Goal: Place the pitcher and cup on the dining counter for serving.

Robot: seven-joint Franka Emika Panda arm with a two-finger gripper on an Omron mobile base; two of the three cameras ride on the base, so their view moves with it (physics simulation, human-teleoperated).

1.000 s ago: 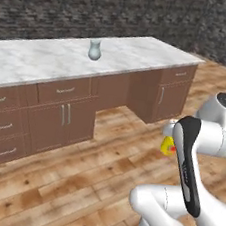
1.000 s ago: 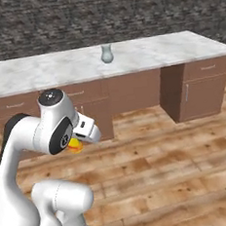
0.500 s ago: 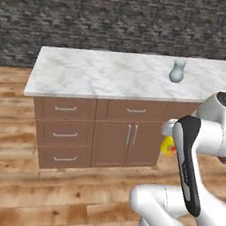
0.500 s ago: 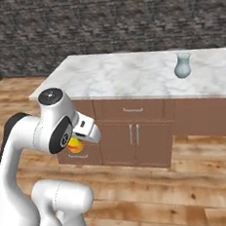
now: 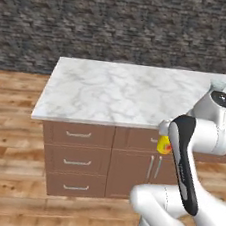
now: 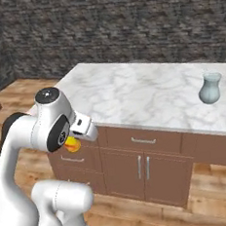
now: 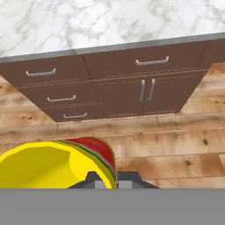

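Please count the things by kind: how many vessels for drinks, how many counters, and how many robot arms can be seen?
Pitchers: 1, the pitcher, standing on the marble top.
Cups: 1, the cup, held at the gripper.
Counters: 1, the dining counter.
Robot arms: 1, the white arm.
Total: 4.

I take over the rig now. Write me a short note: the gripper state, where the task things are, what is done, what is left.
Gripper: shut on the cup, held in front of the drawers, above counter height; the cup also shows yellow beside the arm.
Pitcher: stands upright on the dining counter, toward its right side in the right base view.
Done: the pitcher is on the counter.
Left: move the cup above the marble top, set it down on a bare part, probably near the pitcher, then open and withdraw.
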